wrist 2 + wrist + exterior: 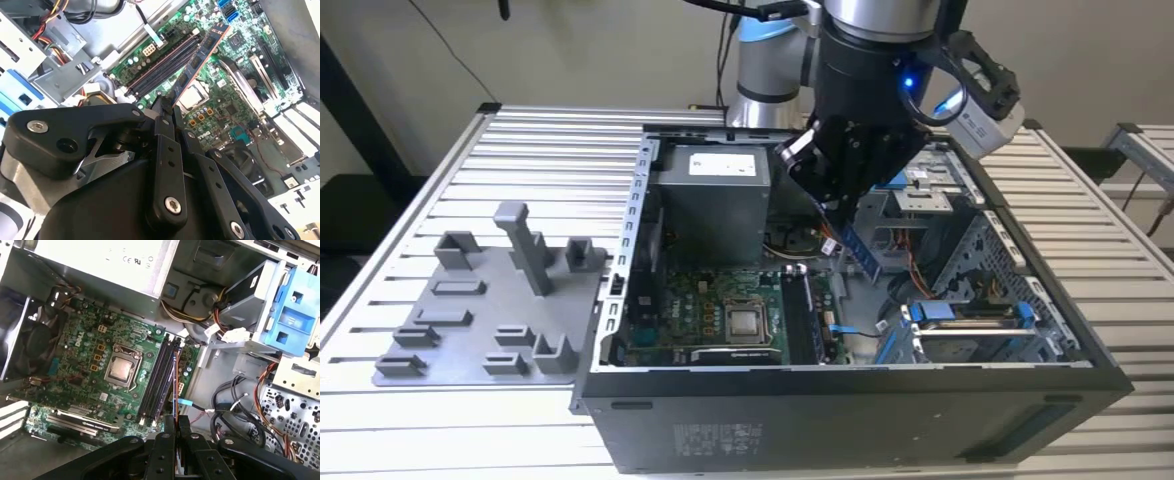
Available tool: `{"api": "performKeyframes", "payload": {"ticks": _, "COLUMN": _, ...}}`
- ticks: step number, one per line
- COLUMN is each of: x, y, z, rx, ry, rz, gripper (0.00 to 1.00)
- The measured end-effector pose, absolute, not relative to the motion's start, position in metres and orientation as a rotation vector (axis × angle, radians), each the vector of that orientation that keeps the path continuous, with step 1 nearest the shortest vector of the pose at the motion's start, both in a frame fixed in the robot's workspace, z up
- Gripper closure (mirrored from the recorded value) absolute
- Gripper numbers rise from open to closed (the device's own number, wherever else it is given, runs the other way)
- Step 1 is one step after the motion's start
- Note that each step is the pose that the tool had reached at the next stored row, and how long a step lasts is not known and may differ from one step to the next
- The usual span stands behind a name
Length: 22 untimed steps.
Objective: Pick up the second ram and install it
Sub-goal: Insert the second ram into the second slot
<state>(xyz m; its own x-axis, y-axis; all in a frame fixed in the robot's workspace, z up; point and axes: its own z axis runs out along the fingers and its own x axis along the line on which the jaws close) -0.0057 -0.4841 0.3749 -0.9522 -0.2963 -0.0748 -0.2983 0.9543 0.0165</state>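
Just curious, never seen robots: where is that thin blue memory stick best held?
Pinch its flat faces near one end, from above, as the black gripper holds the thin blue memory stick now: its length hangs free over the long black slots.

Soft, even room light on the slatted table (480, 160), hardly a shadow; inside the computer case (854, 420) it's dimmer under the arm (881, 40). A blue lamp (909, 80) glows on the wrist. The black gripper (167, 102) sits dark against the well-lit second ram (202, 52)

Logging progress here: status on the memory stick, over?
Tool shut on memory stick. Stick held above the black slots, not seated. No obstruction seen between them.
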Motion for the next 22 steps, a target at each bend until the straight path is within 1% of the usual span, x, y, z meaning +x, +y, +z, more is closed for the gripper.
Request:
{"api": "performKeyframes", "payload": {"ticks": 15, "x": -0.006, "y": -0.484, "z": 0.368, "rx": -0.349, "ry": 3.049, "rz": 0.038, "gripper": 0.86}}
{"api": "performKeyframes", "payload": {"ticks": 22, "x": -0.006, "y": -0.484, "z": 0.363, "rx": -0.187, "ry": 3.062, "rz": 0.032, "gripper": 0.86}}
